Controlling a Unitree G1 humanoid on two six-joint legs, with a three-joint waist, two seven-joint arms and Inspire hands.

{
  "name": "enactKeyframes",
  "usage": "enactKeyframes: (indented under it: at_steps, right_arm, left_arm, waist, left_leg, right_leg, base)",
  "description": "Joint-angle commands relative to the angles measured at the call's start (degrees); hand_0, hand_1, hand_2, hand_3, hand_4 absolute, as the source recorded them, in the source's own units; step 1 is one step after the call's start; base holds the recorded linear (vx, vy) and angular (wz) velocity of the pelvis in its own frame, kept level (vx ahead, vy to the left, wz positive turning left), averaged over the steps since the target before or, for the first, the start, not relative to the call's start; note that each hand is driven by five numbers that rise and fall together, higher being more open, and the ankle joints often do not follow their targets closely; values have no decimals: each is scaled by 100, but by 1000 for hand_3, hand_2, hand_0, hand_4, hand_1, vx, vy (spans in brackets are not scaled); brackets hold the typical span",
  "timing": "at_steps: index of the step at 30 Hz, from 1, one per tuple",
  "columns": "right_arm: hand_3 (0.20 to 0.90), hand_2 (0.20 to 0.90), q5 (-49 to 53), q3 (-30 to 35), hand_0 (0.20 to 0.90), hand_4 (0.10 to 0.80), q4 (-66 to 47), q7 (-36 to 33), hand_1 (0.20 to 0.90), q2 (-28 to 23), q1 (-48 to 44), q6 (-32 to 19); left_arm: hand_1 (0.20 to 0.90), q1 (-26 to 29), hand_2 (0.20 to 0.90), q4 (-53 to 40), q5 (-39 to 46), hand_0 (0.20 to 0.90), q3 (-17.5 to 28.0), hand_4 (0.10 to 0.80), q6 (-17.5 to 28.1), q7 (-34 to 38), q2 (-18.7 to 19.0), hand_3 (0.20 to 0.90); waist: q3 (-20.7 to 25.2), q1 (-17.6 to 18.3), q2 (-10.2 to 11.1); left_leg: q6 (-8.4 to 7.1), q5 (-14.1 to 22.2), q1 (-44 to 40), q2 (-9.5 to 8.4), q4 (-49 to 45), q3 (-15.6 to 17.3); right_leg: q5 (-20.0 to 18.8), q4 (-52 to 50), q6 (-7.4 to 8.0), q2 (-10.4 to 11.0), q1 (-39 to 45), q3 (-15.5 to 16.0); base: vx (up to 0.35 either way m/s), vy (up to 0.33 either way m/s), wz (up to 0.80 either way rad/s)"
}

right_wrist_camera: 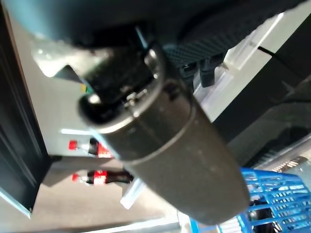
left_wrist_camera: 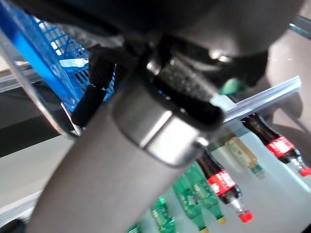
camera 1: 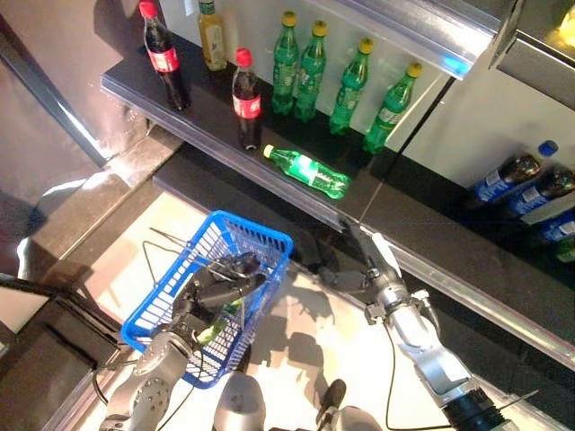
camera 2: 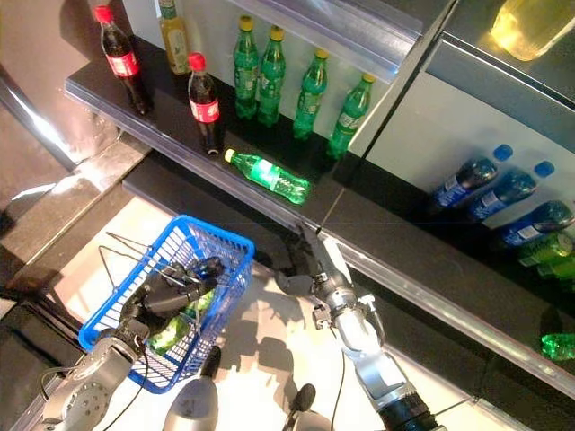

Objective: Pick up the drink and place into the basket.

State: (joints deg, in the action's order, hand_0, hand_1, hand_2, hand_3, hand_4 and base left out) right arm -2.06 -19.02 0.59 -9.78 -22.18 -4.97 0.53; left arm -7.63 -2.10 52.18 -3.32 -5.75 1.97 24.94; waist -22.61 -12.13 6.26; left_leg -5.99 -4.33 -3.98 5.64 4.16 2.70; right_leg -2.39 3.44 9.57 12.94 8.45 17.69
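Below the dark shelf (camera 1: 207,108), your robot's left hand (camera 1: 216,289) sits over the blue basket (camera 1: 260,235), its fingers curled round the basket's handle, while a green bottle (camera 2: 175,328) lies inside the basket under that hand. Your right hand (camera 1: 355,265) hangs just under the shelf's front edge, near the basket's far corner; from the head views its fingers look loosely bent and holding nothing, though its own wrist view does not settle this, so you cannot tell for certain. On the shelf above, another green drink bottle (camera 1: 308,171) lies on its side near the edge, well apart from both hands. Behind it stand four upright green bottles (camera 1: 337,76) with yellow caps, two cola bottles (camera 1: 246,99) with red caps, and a yellowish bottle (camera 1: 212,36) at the back. To your right, past a vertical divider, blue-capped dark bottles (camera 2: 490,184) stand on a shelf at the same level. The basket hangs over a pale floor (camera 1: 296,350).
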Motion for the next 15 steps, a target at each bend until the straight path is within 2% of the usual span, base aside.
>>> enactKeyframes:
  at_steps: [1, 10, 15]
  right_arm:
    - [900, 900, 96, -3, 900, 800, -172, -260, 900, -272, 374, -780]
    - [900, 900, 222, 642, 900, 800, 302, -527, 900, -120, 844, -1202]
    - [900, 900, 156, 946, 900, 800, 451, -706, 900, -86, 1064, -1396]
  left_arm:
    - [300, 940, 300, -1217, -288, 300, 466, 100, 2286, -489, -277, 200]
    - [300, 704, 300, -349, -800, 300, 979, 100, 2622, 29, -293, 200]
    - [300, 581, 300, -88, -901, 300, 1207, 100, 2639, 191, -303, 200]
  waist:
    - [1839, 240, -430]
    - [1851, 567, -478]
    - [1855, 711, -514]
  left_leg:
    - [-115, 172, 39, 272, 70, -241]
    - [-122, 203, 25, 283, 70, -111]
    - [-106, 235, 1, 277, 79, -68]
  right_leg:
    - [261, -320, 274, 310, 124, -94]
    - [258, -292, 257, 307, 73, -341]
    - [271, -290, 237, 295, 40, -470]
  base:
    - [-1, 0, -17]
    - [4, 3, -14]
    - [4, 11, -15]
